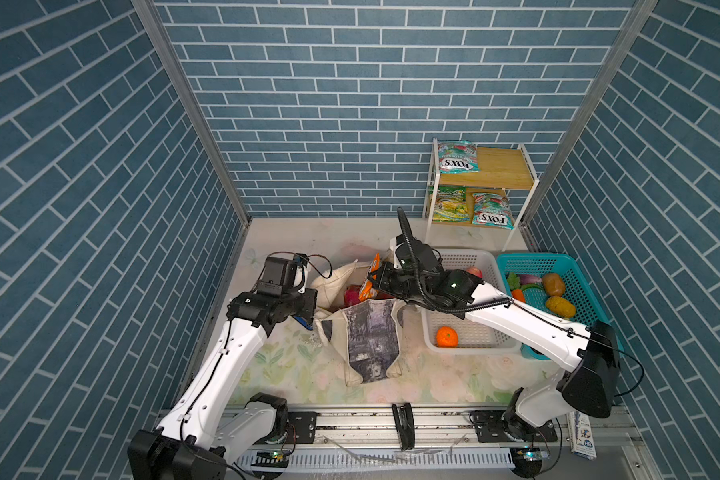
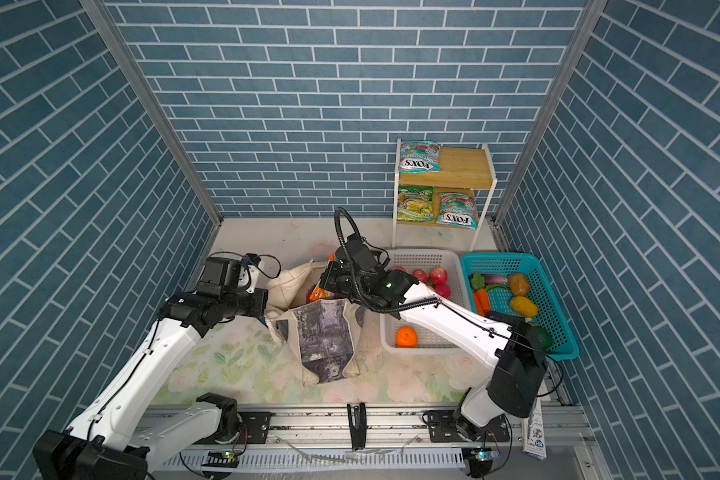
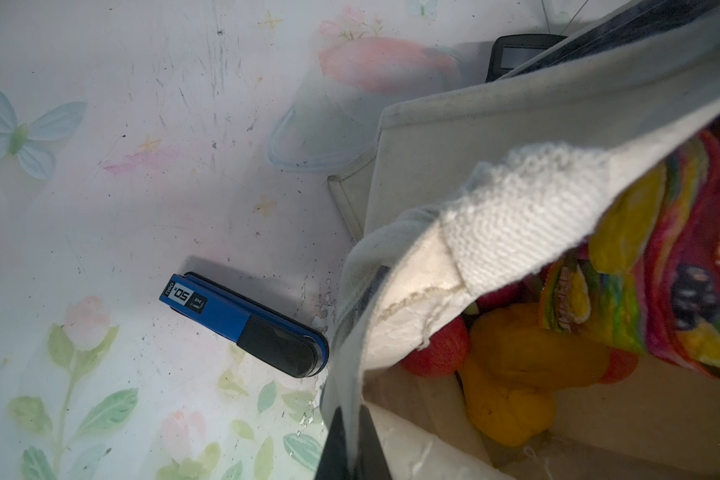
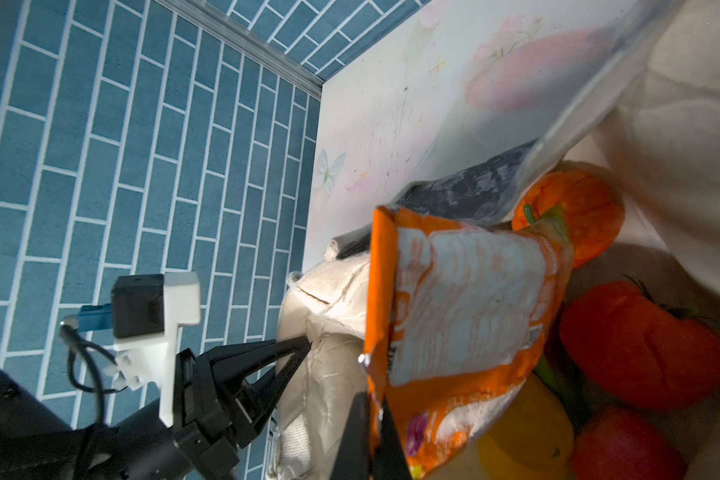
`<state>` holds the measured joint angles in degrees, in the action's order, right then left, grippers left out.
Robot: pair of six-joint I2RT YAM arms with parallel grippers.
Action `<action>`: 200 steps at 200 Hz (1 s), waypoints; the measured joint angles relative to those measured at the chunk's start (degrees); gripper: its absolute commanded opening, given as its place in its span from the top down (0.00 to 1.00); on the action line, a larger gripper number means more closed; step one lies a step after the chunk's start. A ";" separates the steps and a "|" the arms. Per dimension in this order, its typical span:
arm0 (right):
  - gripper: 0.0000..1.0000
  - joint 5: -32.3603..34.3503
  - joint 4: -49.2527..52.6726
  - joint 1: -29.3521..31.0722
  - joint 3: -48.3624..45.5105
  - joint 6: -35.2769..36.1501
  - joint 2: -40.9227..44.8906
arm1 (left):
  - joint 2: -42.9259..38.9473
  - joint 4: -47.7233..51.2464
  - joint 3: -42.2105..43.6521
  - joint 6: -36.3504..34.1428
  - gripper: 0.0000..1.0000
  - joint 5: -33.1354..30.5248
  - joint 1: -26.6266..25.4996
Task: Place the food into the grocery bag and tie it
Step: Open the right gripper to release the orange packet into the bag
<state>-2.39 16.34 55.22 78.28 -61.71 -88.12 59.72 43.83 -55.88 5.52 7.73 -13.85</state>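
The cream grocery bag [image 1: 371, 340] with its grey print panel stands open mid-table in both top views. My left gripper [image 3: 356, 440] is shut on the bag's rim at its left side, and it also shows in the right wrist view as the left gripper [image 4: 304, 345]. Over the bag's mouth, my right gripper [image 4: 373, 419] is shut on an orange candy packet [image 4: 458, 299]; a top view shows this packet [image 1: 366, 286] half inside the bag. Food lies inside: an orange piece [image 4: 574, 212], a red piece [image 4: 641, 345], a yellow piece [image 3: 528, 353] and a colourful candy packet [image 3: 703, 249].
A blue stapler [image 3: 242, 324] lies beside the bag's left side, a black calculator [image 3: 516, 54] behind it. The white basket [image 1: 474, 348] holds an orange fruit [image 1: 447, 336] and apples [image 2: 437, 275]. The teal basket [image 1: 533, 257] holds vegetables. A shelf [image 1: 504, 166] carries candy packets [image 1: 458, 156].
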 measured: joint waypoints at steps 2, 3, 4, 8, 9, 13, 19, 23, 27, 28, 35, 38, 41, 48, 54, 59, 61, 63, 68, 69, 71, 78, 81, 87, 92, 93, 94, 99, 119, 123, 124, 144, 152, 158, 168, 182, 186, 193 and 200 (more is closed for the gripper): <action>1.00 0.00 0.00 -0.02 0.00 0.00 -0.11 | 0.00 -0.02 0.00 0.00 0.95 0.02 0.00; 1.00 0.00 -0.02 -0.02 0.00 0.00 -0.13 | 0.00 -0.02 0.00 -0.02 0.95 0.02 0.00; 1.00 0.00 -0.04 -0.04 0.00 0.00 -0.20 | 0.00 -0.02 0.00 0.00 0.95 0.02 0.00; 1.00 -0.02 -0.04 -0.09 0.00 0.00 -0.37 | 0.00 -0.02 0.00 0.00 0.95 0.00 0.00; 1.00 -0.04 -0.04 -0.13 0.00 0.00 -0.46 | 0.00 -0.02 0.00 0.00 0.95 0.00 0.00; 0.99 -0.02 -0.09 -0.17 0.00 0.00 -0.61 | 0.00 -0.02 0.00 0.00 0.95 0.02 0.00; 0.97 -0.07 -0.09 -0.26 0.00 0.00 -0.83 | 0.00 -0.02 0.00 0.00 0.95 0.02 0.00; 0.95 -0.07 -0.07 -0.33 0.00 0.00 -1.01 | 0.00 -0.02 0.00 0.00 0.95 0.00 0.00; 0.93 -0.07 -0.07 -0.39 0.00 0.00 -1.14 | 0.00 -0.02 0.00 0.00 0.95 0.00 0.00; 0.93 -0.07 -0.09 -0.42 0.00 0.00 -1.20 | 0.00 -0.02 0.00 0.00 0.95 0.00 0.00; 0.90 -0.11 -0.09 -0.52 0.00 0.00 -1.42 | 0.00 -0.02 0.00 0.00 0.95 0.00 0.00; 0.87 -0.13 -0.09 -0.57 0.00 0.02 -1.51 | 0.00 -0.02 0.00 0.00 0.95 0.00 0.00; 0.86 -0.15 -0.09 -0.63 0.00 0.02 -1.62 | 0.00 -0.02 0.00 0.00 0.95 0.00 0.00; 0.82 -0.15 -0.07 -0.72 0.00 0.22 -1.81 | 0.00 -0.02 0.00 0.00 0.95 0.00 0.00; 0.79 -0.15 0.09 -0.79 0.13 0.35 -1.95 | 0.00 -0.02 0.00 0.00 0.95 0.00 0.00; 0.77 -0.13 0.42 -0.81 0.46 0.55 -2.10 | 0.00 -0.02 0.00 0.00 0.95 0.00 0.00; 0.76 -0.15 0.63 -0.83 0.63 0.63 -2.16 | 0.00 -0.02 0.00 0.00 0.95 0.00 0.00; 0.75 -0.17 0.79 -0.83 0.81 0.66 -2.25 | 0.00 -0.02 0.00 0.00 0.95 0.00 0.00; 0.72 -0.15 1.07 -0.87 1.27 0.81 -2.38 | 0.00 -0.02 0.00 0.00 0.95 -0.02 0.00; 0.71 -0.13 1.09 -0.87 1.36 0.85 -2.40 | 0.00 -0.02 0.00 0.00 0.95 -0.02 0.00; 0.68 -0.13 1.27 -0.87 1.60 0.90 -2.45 | 0.00 -0.02 0.00 0.00 0.95 -0.02 0.00; 0.60 -0.13 1.64 -0.87 2.34 1.33 -2.49 | 0.00 -0.02 0.00 0.00 0.95 0.00 0.00; 0.58 -0.07 1.86 -0.87 2.67 1.95 -2.49 | 0.00 0.00 0.00 0.00 0.95 0.00 0.00; 0.53 -0.02 2.19 -0.87 3.34 2.36 -2.49 | 0.00 -0.02 0.00 0.00 0.95 -0.02 0.00; 0.49 0.02 2.34 -0.87 3.89 2.64 -2.49 | 0.00 -0.02 0.00 -0.02 0.95 -0.02 0.00; 0.48 0.02 2.38 -0.87 4.02 2.84 -2.49 | 0.00 0.00 0.00 -0.02 0.95 -0.02 0.00; 0.47 0.02 2.40 -0.87 4.09 2.97 -2.49 | 0.00 0.00 0.00 -0.02 0.95 -0.02 0.00; 0.42 0.11 2.64 -0.87 4.68 3.32 -2.49 | 0.00 -0.02 0.00 -0.02 0.95 -0.04 0.00; 0.29 0.68 3.93 -0.85 6.43 5.25 -2.49 | 0.00 0.00 0.00 -0.02 0.95 -0.13 0.00; 0.27 0.76 4.24 -0.87 6.67 5.84 -2.45 | 0.00 0.00 0.00 -0.02 0.95 -0.15 0.00; 0.27 0.83 4.31 -0.87 6.75 5.95 -2.45 | 0.00 -0.02 0.00 0.00 0.95 -0.15 0.00; 0.06 1.70 6.01 -0.87 7.39 7.85 -2.12 | 0.00 0.00 0.00 -0.02 0.95 -0.17 0.00; 0.02 2.14 6.67 -0.87 7.39 8.66 -1.84 | 0.00 -0.02 0.00 -0.02 0.95 -0.17 0.00; 0.02 2.45 7.26 -0.87 7.41 9.38 -1.53 | 0.00 0.00 0.00 -0.02 0.95 -0.17 0.00; 0.01 3.23 8.57 -0.85 7.45 10.27 -0.85 | 0.00 -0.02 0.00 -0.02 0.95 -0.17 0.00; 0.01 4.96 10.40 -0.85 7.69 12.02 0.55 | 0.00 0.00 0.00 -0.02 0.95 -0.17 0.00; 0.02 5.49 10.86 -0.85 7.85 12.52 0.87 | 0.00 0.00 0.00 -0.02 0.95 -0.20 0.00; 0.02 6.45 11.98 -0.87 8.28 13.33 1.64 | 0.00 0.00 0.00 -0.02 0.95 -0.17 0.00; 0.02 7.50 12.68 -0.96 8.61 14.34 2.62 | 0.00 0.00 0.00 -0.02 0.95 -0.20 0.00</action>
<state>5.10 29.02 54.26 86.89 -47.37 -85.49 59.72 43.83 -55.88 5.50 7.53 -13.85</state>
